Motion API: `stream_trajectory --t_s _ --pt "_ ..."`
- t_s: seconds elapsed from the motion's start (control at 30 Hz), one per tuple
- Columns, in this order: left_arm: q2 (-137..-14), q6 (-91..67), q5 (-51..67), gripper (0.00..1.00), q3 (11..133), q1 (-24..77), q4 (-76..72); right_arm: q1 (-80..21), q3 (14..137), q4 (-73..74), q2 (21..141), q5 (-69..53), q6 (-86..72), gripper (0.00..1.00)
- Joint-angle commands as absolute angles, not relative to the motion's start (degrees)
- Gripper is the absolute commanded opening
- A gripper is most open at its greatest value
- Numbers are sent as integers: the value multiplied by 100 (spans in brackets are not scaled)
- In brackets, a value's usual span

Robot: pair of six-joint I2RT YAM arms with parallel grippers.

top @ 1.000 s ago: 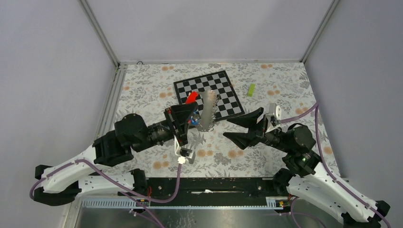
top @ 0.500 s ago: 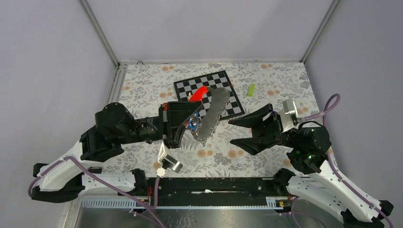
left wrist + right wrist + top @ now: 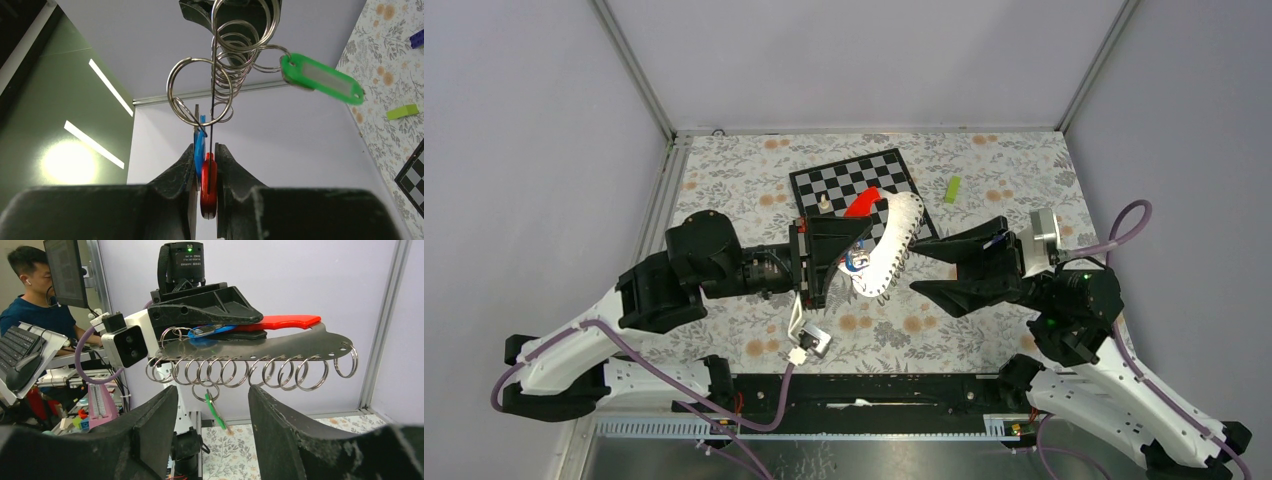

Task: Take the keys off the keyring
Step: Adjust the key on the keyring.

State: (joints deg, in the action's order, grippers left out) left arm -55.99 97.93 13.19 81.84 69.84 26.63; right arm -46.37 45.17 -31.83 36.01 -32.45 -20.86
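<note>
While keyring (image 3: 260,347) sits clamped, green tag (image 3: 322,80) dangling

Left tool (image 3: 856,255) clamped shut, raised mid-air; right tool (image 3: 914,270) faces it, jaws apart.

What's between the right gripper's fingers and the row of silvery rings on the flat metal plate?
Nothing solid but a green plastic tag, dangling below the silvery rings in the gap framed by the right gripper's open fingers; right wrist view.

No readable txt; motor label (image 3: 184,263) illegible.
</note>
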Motion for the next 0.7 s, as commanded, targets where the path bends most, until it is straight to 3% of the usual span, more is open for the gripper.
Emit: stream_trajectory --t_s 0.0,0.67 --pt "-5561 9905 1351 0 8520 6979 2373 -4610 4502 -3355 3564 -3231 -1958 60" --pt "-5581 9813 1427 0 8545 6979 2373 -4615 4499 -3865 3990 -3966 -2765 52"
